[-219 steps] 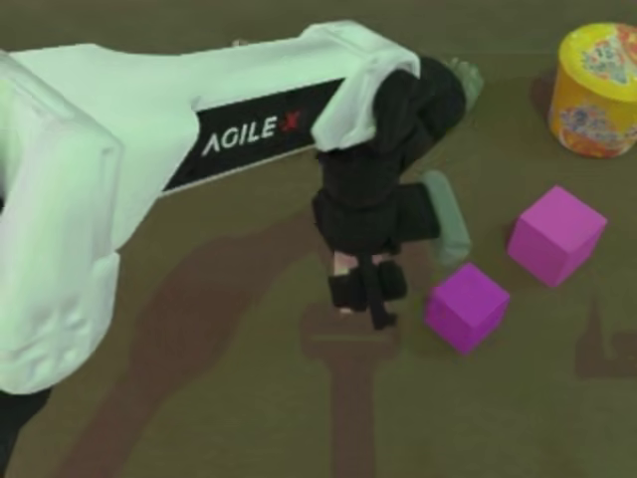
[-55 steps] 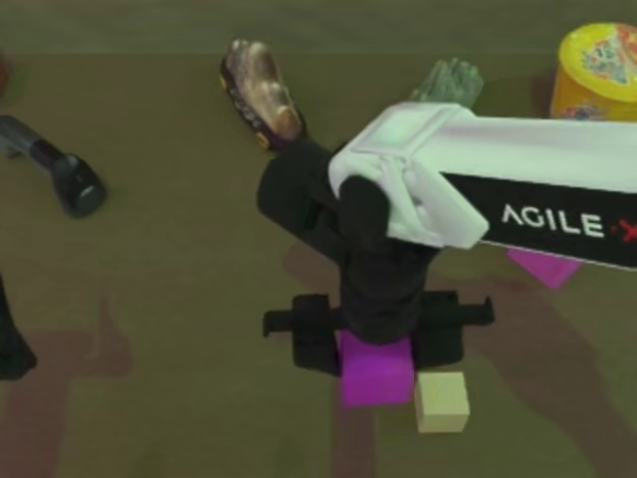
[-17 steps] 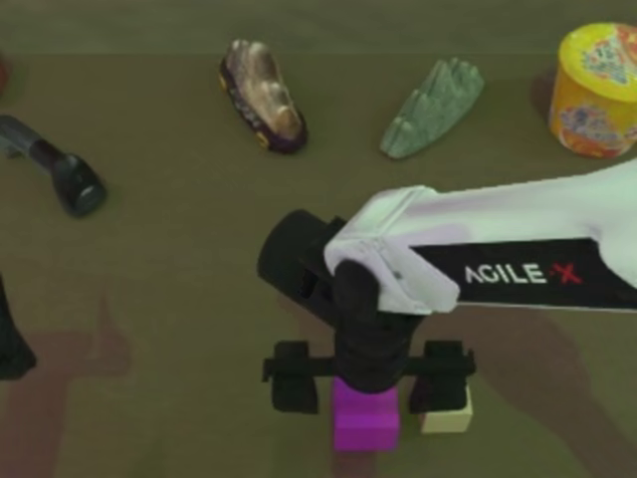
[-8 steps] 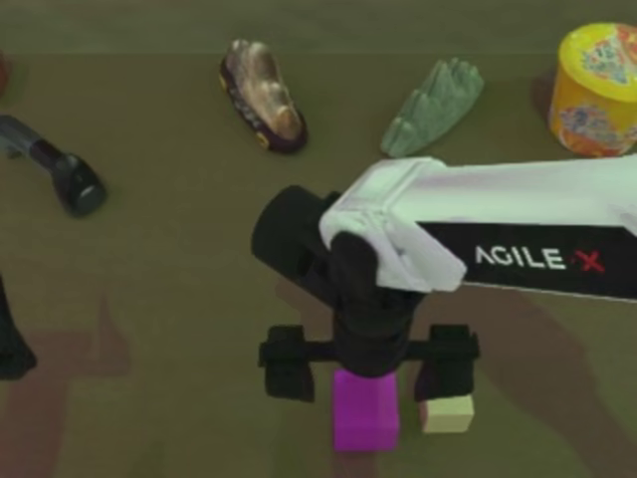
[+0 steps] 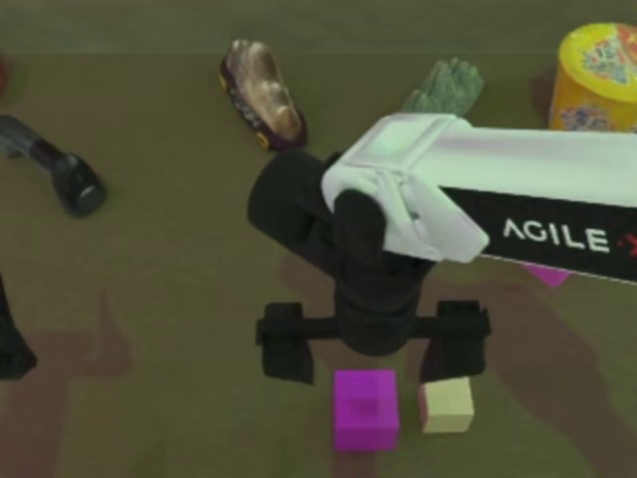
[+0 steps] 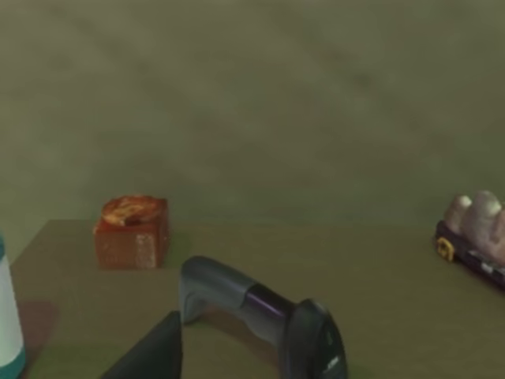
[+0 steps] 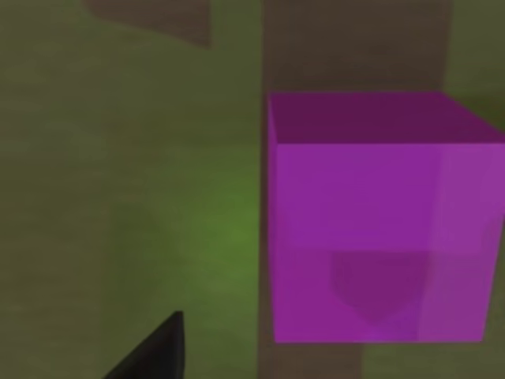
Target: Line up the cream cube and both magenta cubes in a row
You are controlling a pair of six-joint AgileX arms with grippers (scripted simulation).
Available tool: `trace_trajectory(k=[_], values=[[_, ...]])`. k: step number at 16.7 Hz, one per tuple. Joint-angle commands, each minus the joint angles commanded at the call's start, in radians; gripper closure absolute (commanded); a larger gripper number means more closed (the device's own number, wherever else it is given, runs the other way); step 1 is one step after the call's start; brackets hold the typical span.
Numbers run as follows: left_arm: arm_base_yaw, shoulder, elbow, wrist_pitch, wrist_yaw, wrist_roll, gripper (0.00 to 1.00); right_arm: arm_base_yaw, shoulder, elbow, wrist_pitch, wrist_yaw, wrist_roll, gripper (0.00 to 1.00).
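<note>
Near the front of the table, one magenta cube (image 5: 365, 409) rests on its own, and the cream cube (image 5: 446, 404) sits close to its right with a narrow gap. My right gripper (image 5: 373, 354) hovers just behind them, open wide, with black fingers (image 5: 287, 346) spread to both sides and holding nothing. In the right wrist view that magenta cube (image 7: 379, 221) fills much of the right half of the frame beyond one dark fingertip (image 7: 158, 355). Only a sliver of the other magenta cube (image 5: 547, 274) shows under the right arm. My left gripper (image 5: 8, 344) is parked at the left edge.
A brown shoe (image 5: 264, 95), a green figure (image 5: 443, 88) and a yellow patterned tub (image 5: 597, 80) line the back. A black scanner (image 5: 60, 174) lies at the left. The left wrist view shows the scanner (image 6: 260, 316) and a red-brown box (image 6: 132, 233).
My open right gripper has risen and drawn back from the front edge, uncovering the magenta cube and cream cube. Both cubes stay put. The left arm has not moved.
</note>
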Motion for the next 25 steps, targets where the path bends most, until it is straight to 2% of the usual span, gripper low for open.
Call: trace_trajectory(k=[3, 6, 10, 16, 19, 22, 25], values=[[0.000, 0.000, 0.000, 0.000, 0.000, 0.000, 0.00, -0.016, 0.009, 0.013, -0.004, 0.000, -0.034, 0.00], [0.000, 0.000, 0.000, 0.000, 0.000, 0.000, 0.00, -0.077, 0.042, 0.058, -0.020, -0.001, -0.159, 0.00], [0.000, 0.000, 0.000, 0.000, 0.000, 0.000, 0.00, -0.214, 0.103, 0.135, -0.054, -0.004, -0.439, 0.00], [0.000, 0.000, 0.000, 0.000, 0.000, 0.000, 0.00, -0.473, 0.196, 0.247, -0.109, -0.009, -1.011, 0.00], [0.000, 0.000, 0.000, 0.000, 0.000, 0.000, 0.00, -0.589, 0.221, 0.295, -0.121, -0.011, -1.243, 0.00], [0.000, 0.000, 0.000, 0.000, 0.000, 0.000, 0.00, -0.674, 0.227, 0.328, -0.122, -0.013, -1.384, 0.00], [0.000, 0.000, 0.000, 0.000, 0.000, 0.000, 0.00, -0.705, 0.227, 0.341, -0.120, -0.015, -1.429, 0.00]])
